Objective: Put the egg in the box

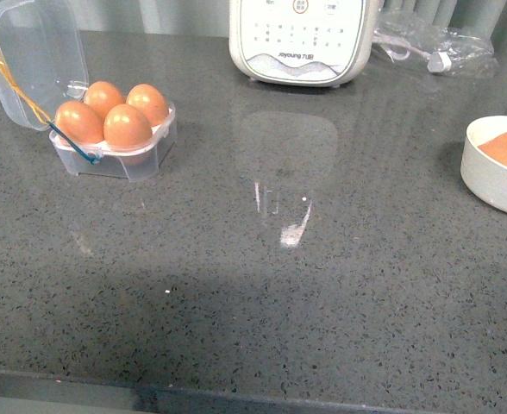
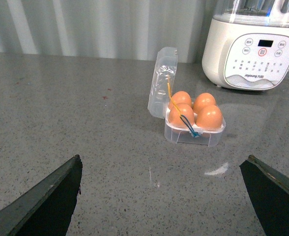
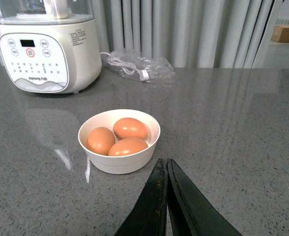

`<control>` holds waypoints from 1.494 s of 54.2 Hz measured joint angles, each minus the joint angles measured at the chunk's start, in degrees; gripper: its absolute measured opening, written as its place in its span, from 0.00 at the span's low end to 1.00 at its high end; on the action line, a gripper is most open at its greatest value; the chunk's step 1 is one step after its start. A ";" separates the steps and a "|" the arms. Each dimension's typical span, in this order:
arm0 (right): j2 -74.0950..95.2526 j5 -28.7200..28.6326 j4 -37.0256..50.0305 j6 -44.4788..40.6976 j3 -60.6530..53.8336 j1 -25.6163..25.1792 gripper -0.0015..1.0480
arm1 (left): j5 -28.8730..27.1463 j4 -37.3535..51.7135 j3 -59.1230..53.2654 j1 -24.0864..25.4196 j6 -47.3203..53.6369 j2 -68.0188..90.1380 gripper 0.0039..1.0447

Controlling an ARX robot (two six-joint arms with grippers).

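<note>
The clear plastic box (image 1: 141,159) stands at the far left of the grey counter with its domed lid (image 1: 34,52) open and tilted back. All its cells hold brown eggs (image 1: 126,125). It also shows in the left wrist view (image 2: 196,135), well ahead of my left gripper (image 2: 161,169), which is open and empty above bare counter. My right gripper (image 3: 164,164) is shut and empty, just in front of a white bowl (image 3: 120,164) holding three brown eggs (image 3: 130,128). Neither arm shows in the front view.
A white kitchen appliance (image 1: 301,39) stands at the back centre. A clear bag with a cable (image 1: 430,43) lies at the back right. The white bowl (image 1: 486,172) sits at the right edge. The counter's front edge (image 1: 236,392) runs along the bottom.
</note>
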 joint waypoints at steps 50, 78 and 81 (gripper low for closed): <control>-17.57 14.21 -16.52 -0.02 0.02 14.12 0.35 | -0.02 0.00 0.00 0.00 0.00 0.00 0.94; -17.57 14.21 -16.52 0.07 0.02 14.12 0.93 | -0.02 0.00 0.00 0.00 0.00 0.00 0.94; -17.57 14.21 -16.52 0.07 0.02 14.12 0.93 | -0.02 0.00 0.00 0.00 0.00 0.00 0.94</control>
